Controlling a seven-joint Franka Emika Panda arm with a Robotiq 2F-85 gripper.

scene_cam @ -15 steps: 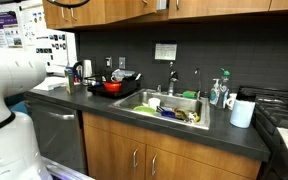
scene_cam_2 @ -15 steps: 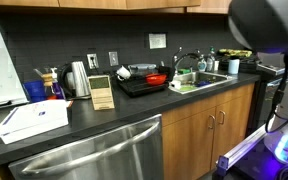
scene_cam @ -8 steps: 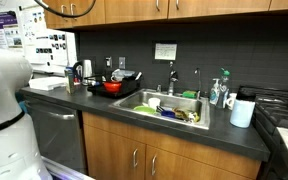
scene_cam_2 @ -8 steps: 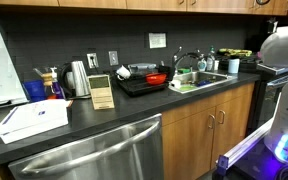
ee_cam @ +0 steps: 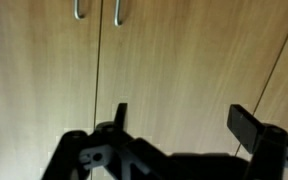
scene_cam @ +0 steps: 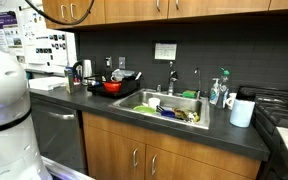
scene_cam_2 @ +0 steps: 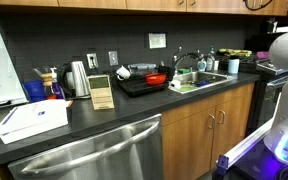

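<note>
Wrist view: end effector (ee_cam: 184, 118) spread wide, facing cabinet doors (ee_cam: 44, 70), seemingly near.

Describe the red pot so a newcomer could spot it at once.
Find the sink in the dark counter. Beside it, toward the kettle, lies a black tray, and the red pot sits on it. Its bright red stands out from the dark things around it.

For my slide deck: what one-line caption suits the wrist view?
Open gripper facing closed wooden cabinet doors, two metal handles at top.
</note>
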